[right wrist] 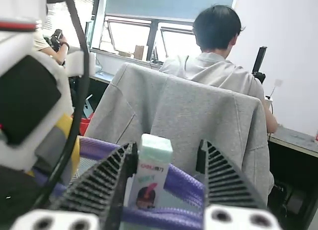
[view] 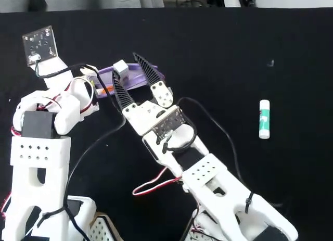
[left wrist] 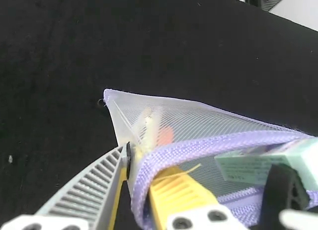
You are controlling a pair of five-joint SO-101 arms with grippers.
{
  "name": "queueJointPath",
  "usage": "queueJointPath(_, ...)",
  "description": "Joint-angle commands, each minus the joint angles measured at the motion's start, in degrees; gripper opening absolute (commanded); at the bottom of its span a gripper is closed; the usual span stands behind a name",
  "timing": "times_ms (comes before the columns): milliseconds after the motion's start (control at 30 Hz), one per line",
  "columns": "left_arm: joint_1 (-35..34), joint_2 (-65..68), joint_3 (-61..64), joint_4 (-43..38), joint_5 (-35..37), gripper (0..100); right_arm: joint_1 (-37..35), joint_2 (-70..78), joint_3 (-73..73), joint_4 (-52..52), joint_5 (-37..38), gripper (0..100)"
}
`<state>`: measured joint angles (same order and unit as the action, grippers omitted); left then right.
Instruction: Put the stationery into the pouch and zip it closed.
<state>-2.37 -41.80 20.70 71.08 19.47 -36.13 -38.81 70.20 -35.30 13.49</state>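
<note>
The left gripper (left wrist: 135, 163) pinches the rim of the purple-trimmed white mesh pouch (left wrist: 198, 120), which is held up at 11 o'clock above the black table (view: 234, 53). The right gripper (view: 125, 64) has its jaws spread, and the mint-and-white block eraser (right wrist: 151, 175) leans on one finger at the pouch mouth. The eraser likely needs nudging fully inside while the rim is held open. The white-and-green glue stick (view: 264, 118) lies at 3 o'clock.

Bare table (view: 291, 53) surrounds the glue stick (view: 264, 119); left end effector (left wrist: 133, 165) and right end effector (view: 126, 67) crowd the pouch (left wrist: 208, 120) mouth.
</note>
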Motion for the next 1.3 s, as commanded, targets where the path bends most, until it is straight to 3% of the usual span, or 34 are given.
queueJointPath(0,0.13,-1.05,-0.57,-1.23,0.79,3,1.14,-0.04,-0.84,-1.23,0.09,19.9)
queueJointPath(267,0.04,-1.05,-0.57,-1.23,0.79,3,-1.05,-0.31,0.57,-1.49,0.09,20.5)
queueJointPath(467,-2.68,-1.05,-0.92,-1.32,0.7,3,-1.32,-10.15,3.74,-0.44,0.09,20.5)
queueJointPath(667,-2.68,-1.05,-0.92,-1.41,0.7,3,-0.62,-24.13,0.22,17.58,0.18,20.5)
queueJointPath(933,-3.03,-1.05,-0.84,-1.41,0.62,3,11.6,-33.8,-11.03,42.9,0.09,20.1)
queueJointPath(1100,-3.03,-1.05,-0.48,-1.32,0.53,3,23.74,-33.71,-20.09,65.58,-0.18,20.1)
queueJointPath(1267,-3.03,-1.05,-0.4,-1.32,0.53,3,36.75,-33.71,-21.41,75.08,0.0,20.1)
